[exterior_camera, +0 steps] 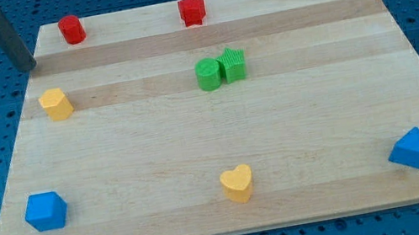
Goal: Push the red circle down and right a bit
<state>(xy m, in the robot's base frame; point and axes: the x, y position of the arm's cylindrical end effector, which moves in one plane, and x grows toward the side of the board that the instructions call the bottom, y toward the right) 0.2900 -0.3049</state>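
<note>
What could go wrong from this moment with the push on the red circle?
1. My tip sits off the board's left edge, lower left of the red circle; pushing from there would likely send it up or right, not down.
2. The circle lies near the board's top edge, so a glancing contact may slide it off.
3. Overshooting rightwards could bring it toward the red star.

The bench [200, 162] lies open across its wide middle band. My tip [30, 65] sits off its top-left corner, near the red circle [72, 29], with clear wood between them. Down and right of that circle the way is open; the yellow block [56, 104] stands below it, and the green pair [220, 69], touching, stands farther right.
</note>
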